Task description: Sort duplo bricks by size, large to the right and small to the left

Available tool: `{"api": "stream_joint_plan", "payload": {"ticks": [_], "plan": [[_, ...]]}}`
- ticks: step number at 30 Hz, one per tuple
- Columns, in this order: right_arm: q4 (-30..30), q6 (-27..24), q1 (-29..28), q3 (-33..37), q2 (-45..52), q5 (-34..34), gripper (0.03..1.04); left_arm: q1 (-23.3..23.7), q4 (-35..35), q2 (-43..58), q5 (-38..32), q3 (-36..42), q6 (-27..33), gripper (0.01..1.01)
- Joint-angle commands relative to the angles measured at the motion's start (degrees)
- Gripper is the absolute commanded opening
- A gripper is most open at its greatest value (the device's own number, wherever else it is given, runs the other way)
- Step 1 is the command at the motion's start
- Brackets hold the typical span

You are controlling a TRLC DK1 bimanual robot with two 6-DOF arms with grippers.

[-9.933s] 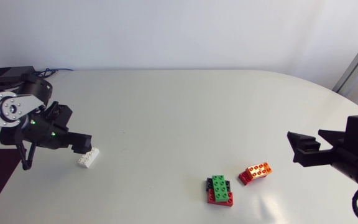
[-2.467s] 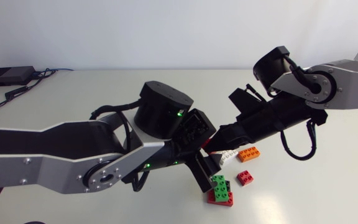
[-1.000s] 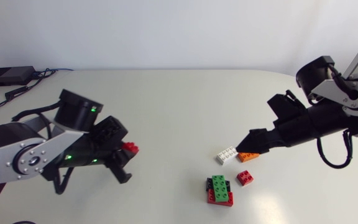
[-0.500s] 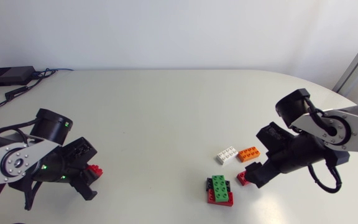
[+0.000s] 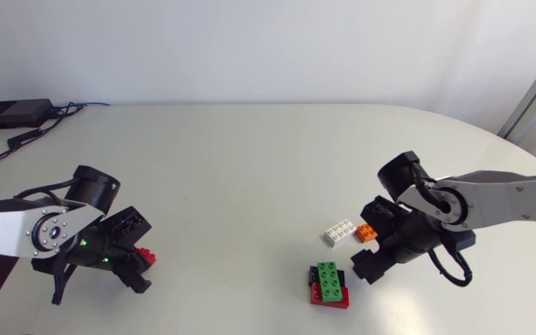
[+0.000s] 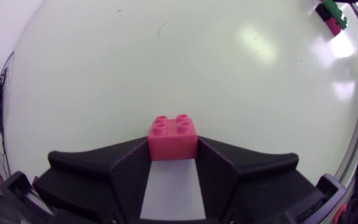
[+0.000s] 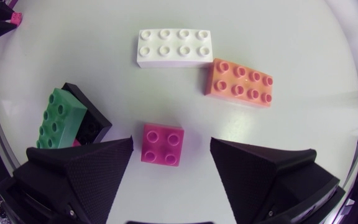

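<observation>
A small red brick (image 6: pixel 172 135) sits at the tips of my left gripper (image 6: pixel 173 153), which is shut on it low over the table's left side (image 5: pixel 141 255). My right gripper (image 7: pixel 171 149) hangs open over a second small red brick (image 7: pixel 163 144), which lies between its fingers and apart from both. Ahead of that gripper lie a white large brick (image 7: pixel 174 47) and an orange large brick (image 7: pixel 239 82). Beside it is a stack with a green brick (image 7: pixel 59 119) on black and red ones (image 5: pixel 328 282). In the head view my right gripper (image 5: pixel 368 267) covers its small brick.
A black box with cables (image 5: pixel 9 113) sits at the table's far left corner. The white brick (image 5: pixel 341 230) and orange brick (image 5: pixel 368 232) lie close together just beyond my right gripper.
My left arm has drawn back to the left with the small red brick. My right arm swung in and down over the other small red brick, its fingers narrowing a little.
</observation>
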Motion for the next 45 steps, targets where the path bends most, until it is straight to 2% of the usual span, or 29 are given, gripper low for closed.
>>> {"api": "stream_joint_plan", "payload": {"ticks": [1,4,6,11,14,18,25,33,39,45], "plan": [[1.0,1.1,0.7,-1.1,1.6,0.6,0.74,0.3,-2.1,2.1,-0.6,-1.4,1.0,0.756],[1.1,1.1,1.0,-1.3,1.5,1.1,0.53,-0.2,-2.7,-1.7,-0.6,-0.6,0.8,0.979],[1.1,1.1,1.4,-1.5,1.2,1.7,0.41,-0.4,-4.2,-3.7,-0.5,0.7,0.5,0.982],[-0.8,1.9,1.9,-1.3,0.1,1.8,0.31,-1.6,-6.8,-8.2,0.8,5.2,-1.3,0.982],[-2.4,2.3,1.5,-0.2,-2.3,0.7,0.31,-3.3,-7.3,-11.0,2.7,7.4,-3.2,0.982],[-8.3,3.3,-0.7,4.7,-6.3,-6.5,0.31,-9.8,-5.1,-14.7,3.0,8.1,-6.5,0.982],[-15.0,7.3,-2.9,13.6,-9.2,-21.2,0.31,-23.7,5.8,-16.2,2.5,5.9,-12.5,0.982],[-16.8,10.0,-2.9,18.8,-6.1,-36.1,0.31,-34.2,17.7,-13.6,-1.4,5.8,-16.6,0.974],[-16.6,10.4,-2.4,20.2,-4.5,-42.8,0.31,-39.1,22.0,-9.7,-2.6,8.2,-17.8,0.967],[-16.0,10.4,-1.9,20.2,-3.9,-44.9,0.31,-40.2,24.5,-4.9,-2.6,11.8,-18.3,0.954]]}}
